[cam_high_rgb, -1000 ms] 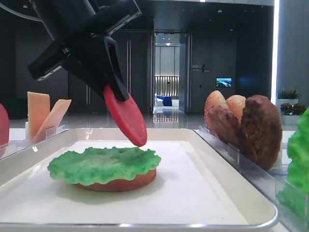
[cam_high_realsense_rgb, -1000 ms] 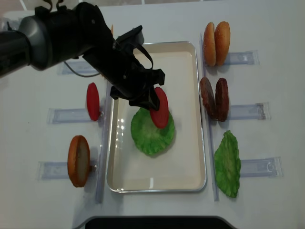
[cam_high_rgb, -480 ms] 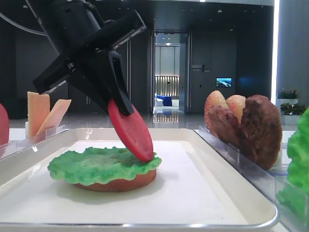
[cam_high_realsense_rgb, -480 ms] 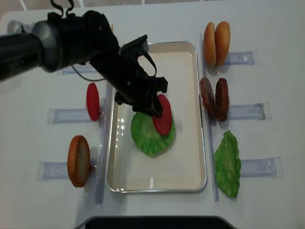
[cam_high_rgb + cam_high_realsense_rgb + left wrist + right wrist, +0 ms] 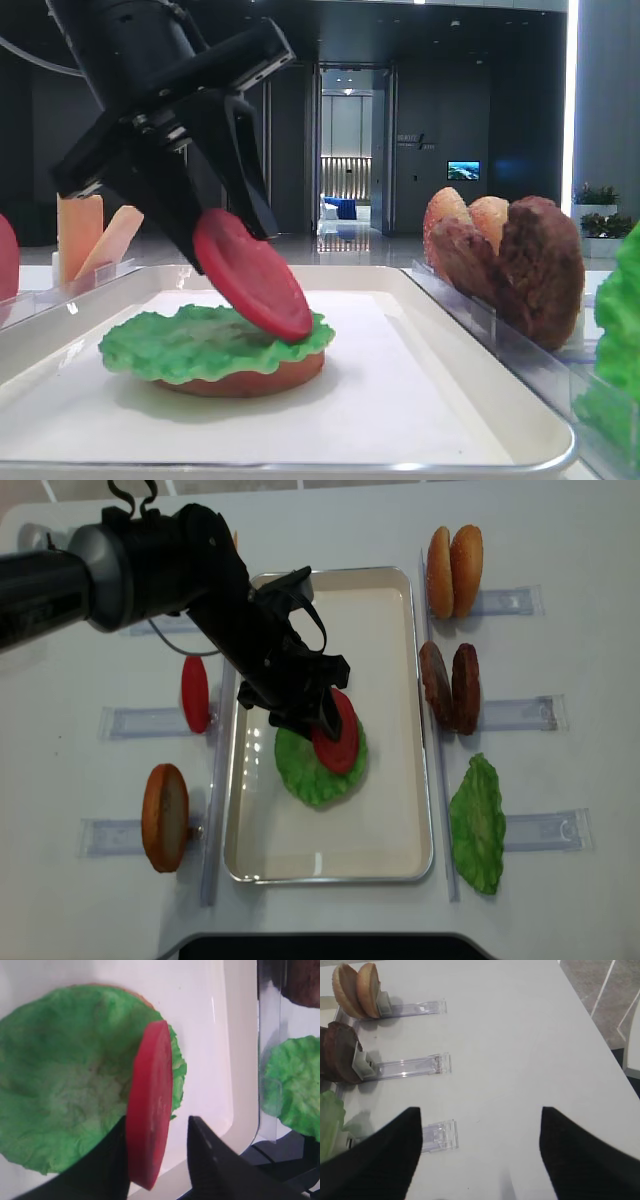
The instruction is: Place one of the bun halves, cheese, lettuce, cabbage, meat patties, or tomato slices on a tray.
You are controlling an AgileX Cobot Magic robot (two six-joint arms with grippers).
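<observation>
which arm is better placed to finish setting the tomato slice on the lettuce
Left. The left gripper is over the tray with the tomato slice leaning on the lettuce. The right gripper hangs beside the racks, away from the tray.

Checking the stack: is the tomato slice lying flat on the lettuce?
No, tilted. The tomato slice leans, lower edge touching the lettuce, upper part between the left pincer's jaws.

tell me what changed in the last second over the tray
The left tool brought the tomato slice down from above the lettuce until its lower edge rests on the leaf, and the slice has tipped flatter. In the left wrist view a gap now shows beside the slice, so the grip looks to be loosening. The lettuce, the bun half under it and the tray stayed put.
</observation>
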